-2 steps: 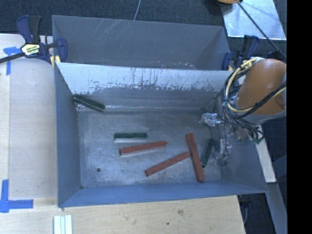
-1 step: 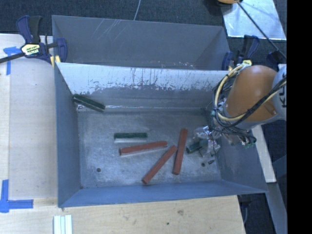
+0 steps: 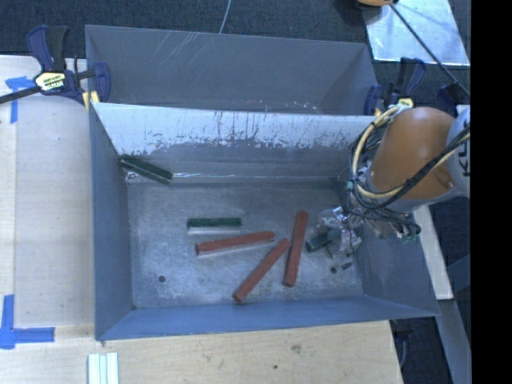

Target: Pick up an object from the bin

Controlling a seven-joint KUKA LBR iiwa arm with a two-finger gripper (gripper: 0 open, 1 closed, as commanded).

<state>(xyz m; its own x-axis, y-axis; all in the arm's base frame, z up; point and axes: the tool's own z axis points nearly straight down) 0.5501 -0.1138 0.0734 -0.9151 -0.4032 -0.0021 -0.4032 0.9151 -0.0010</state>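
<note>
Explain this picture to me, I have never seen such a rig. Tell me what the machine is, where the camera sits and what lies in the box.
The machine is a single robot arm reaching into a grey metal bin from the right. The camera looks down from above, slightly to one side. The orange dome and the cables belong to the arm. Its tool, the grasping part, is low at the bin's right end. On the floor lie three reddish-brown sticks and a dark green stick. Another green stick lies by the back wall, at the left. Whether the tool holds anything cannot be told.
</note>
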